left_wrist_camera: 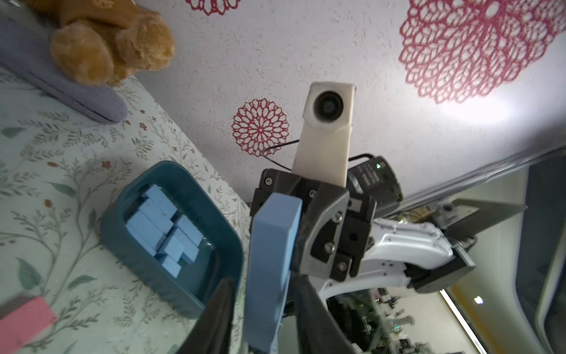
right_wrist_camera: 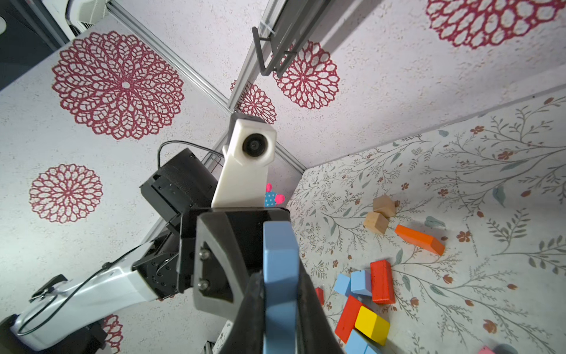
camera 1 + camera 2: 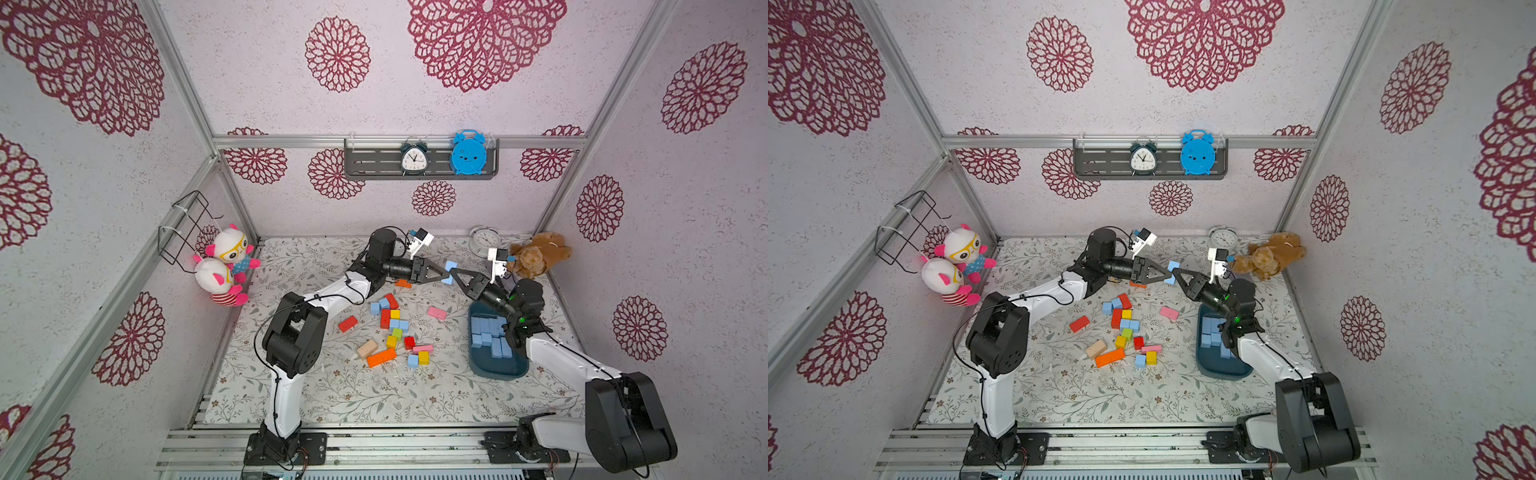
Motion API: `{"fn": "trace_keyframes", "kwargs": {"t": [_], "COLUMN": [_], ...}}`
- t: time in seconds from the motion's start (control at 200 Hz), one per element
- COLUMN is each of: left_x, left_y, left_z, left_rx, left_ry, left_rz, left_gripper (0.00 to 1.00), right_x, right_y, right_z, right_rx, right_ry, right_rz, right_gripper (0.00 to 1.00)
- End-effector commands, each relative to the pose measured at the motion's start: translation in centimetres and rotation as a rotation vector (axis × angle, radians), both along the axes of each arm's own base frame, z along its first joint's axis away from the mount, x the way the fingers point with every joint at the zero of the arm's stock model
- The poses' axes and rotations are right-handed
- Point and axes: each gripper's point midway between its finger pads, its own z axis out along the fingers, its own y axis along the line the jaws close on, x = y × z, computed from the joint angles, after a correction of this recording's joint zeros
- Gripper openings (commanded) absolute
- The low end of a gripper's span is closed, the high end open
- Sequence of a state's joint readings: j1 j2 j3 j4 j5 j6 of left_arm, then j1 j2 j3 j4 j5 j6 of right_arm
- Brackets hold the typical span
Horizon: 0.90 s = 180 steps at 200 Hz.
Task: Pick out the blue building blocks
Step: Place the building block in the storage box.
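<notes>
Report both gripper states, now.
Left gripper: open, jaws slightly parted around the blue brick.
Right gripper: shut on the blue brick.

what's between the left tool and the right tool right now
A matte light blue rectangular block, up in the air, fills the gap between the left tool and the right tool. Both top views show it.

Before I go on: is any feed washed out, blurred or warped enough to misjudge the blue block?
Left wrist view: glare washes out part of the wall, the pink block is blurred, and the blue block reads clearly. Right wrist view: the blue block is slightly soft up close. Both top views: evenly lit and sharp, stretched toward the edges.
</notes>
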<state>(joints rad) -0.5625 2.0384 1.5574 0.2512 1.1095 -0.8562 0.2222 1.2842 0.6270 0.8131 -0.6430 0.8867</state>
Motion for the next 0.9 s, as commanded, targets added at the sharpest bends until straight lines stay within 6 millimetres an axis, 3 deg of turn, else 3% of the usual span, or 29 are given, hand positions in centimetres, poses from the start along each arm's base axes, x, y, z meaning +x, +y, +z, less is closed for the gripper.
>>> {"fn": "trace_keyframes", "kwargs": {"t": [0.0, 0.14, 0.375, 0.395, 0.59, 0.896], "left_x": [-0.1, 0.5, 0.8, 0.6, 0.4, 0.3], "left_y": [0.7, 2.3, 5.3, 5.7, 7.8, 8.6], "left_z": [0.1, -4.0, -9.6, -8.3, -10.2, -11.3], "left_rx": [0.051, 0.231, 0.379, 0.369, 0.448, 0.493], "left_ry": [0.013, 0.042, 0.132, 0.110, 0.108, 0.110], "left_rz": [0.041, 0.116, 0.212, 0.221, 0.254, 0.267], "left_gripper": [0.60, 0.78, 0.88, 0.88, 0.90, 0.91], "right_x": [0.0, 0.3, -2.3, -2.7, -5.5, -9.4], "right_y": [-0.8, -3.8, -9.2, -9.6, -12.9, -15.5], "right_z": [1.2, -2.8, -9.8, -10.5, -14.5, -17.8], "right_rx": [-0.096, -0.248, -0.375, -0.385, -0.415, -0.557], "right_ry": [-0.040, 0.141, 0.453, 0.481, 0.678, 0.898], "right_rz": [-0.029, -0.109, -0.165, -0.170, -0.247, -0.316], "right_gripper": [0.11, 0.11, 0.12, 0.12, 0.12, 0.15]}}
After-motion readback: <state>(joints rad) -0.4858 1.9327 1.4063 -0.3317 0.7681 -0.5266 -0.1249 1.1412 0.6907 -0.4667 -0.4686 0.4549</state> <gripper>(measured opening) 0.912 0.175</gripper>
